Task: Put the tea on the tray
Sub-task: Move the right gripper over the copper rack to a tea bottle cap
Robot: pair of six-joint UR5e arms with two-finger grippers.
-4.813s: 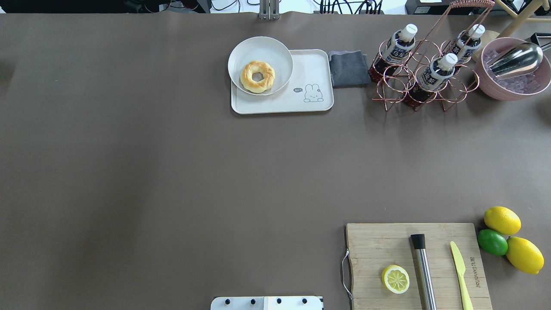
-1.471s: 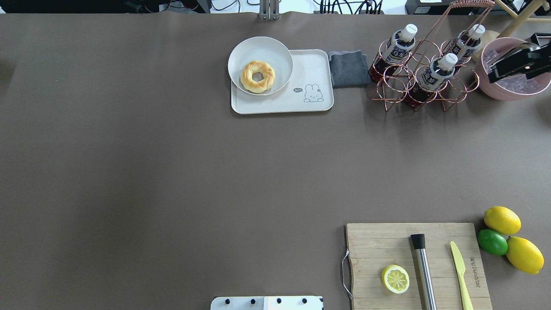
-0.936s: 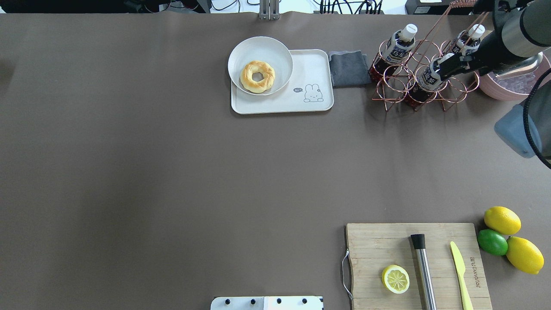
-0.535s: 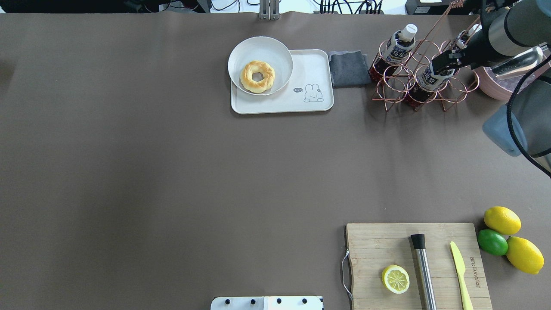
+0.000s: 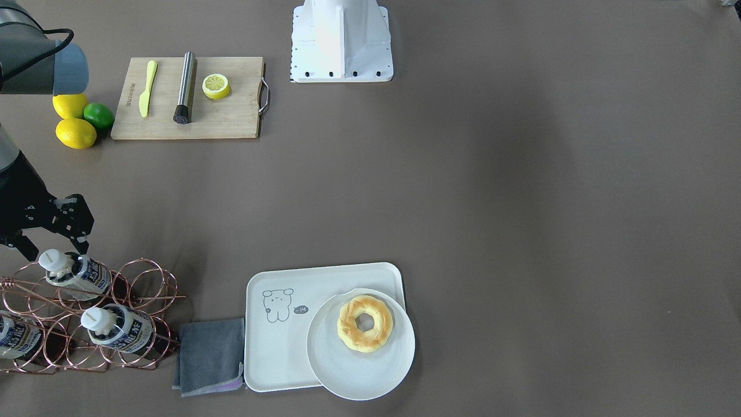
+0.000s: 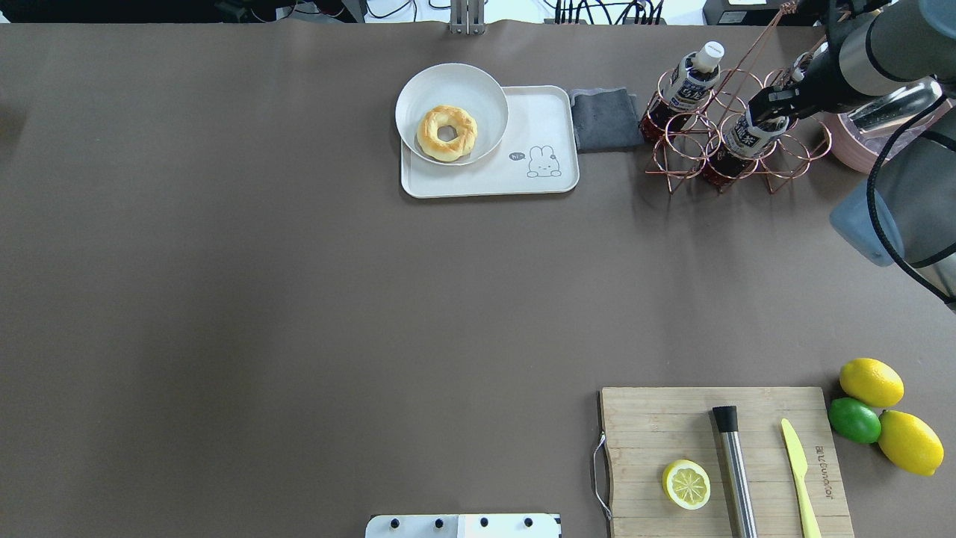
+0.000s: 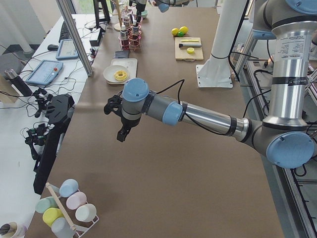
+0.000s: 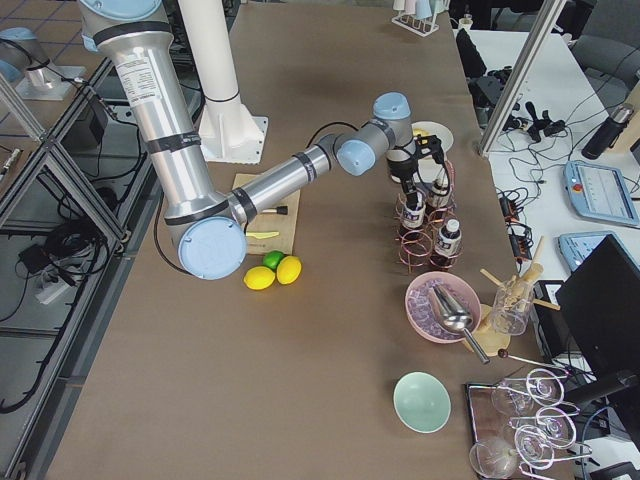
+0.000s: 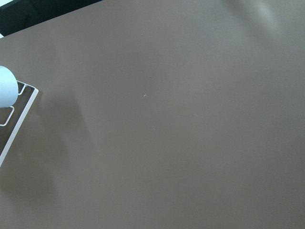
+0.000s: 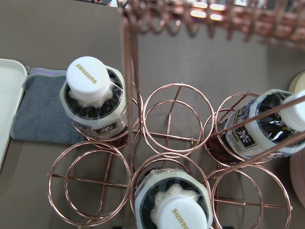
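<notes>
front cam: r gripper (image 5: 54, 246) has fingers spread wide and nothing pinched. it hangs right over the cap of the tea (image 5: 78, 277), which stands in the robot-side ring of the copper rack (image 5: 147, 289). can't tell if a finger touches the cap. second bottle (image 5: 118, 329) and third bottle (image 5: 14, 340) stand in the rings farther from the robot.

overhead: gripper hides that cap. tray (image 6: 534, 112) lies well apart, past the grey cloth (image 6: 605, 119), w/ plate (image 6: 448, 82) + doughnut (image 6: 447, 133) on its left part and the drawing corner bare.

r wrist cam: tea upright at bottom centre. rack's wire handle (image 10: 127, 76) rises just beside second bottle and arches across the top.

left-end cam: l gripper (image 7: 121, 134) hangs over bare table, far from the rack. it's spread wide.
</notes>
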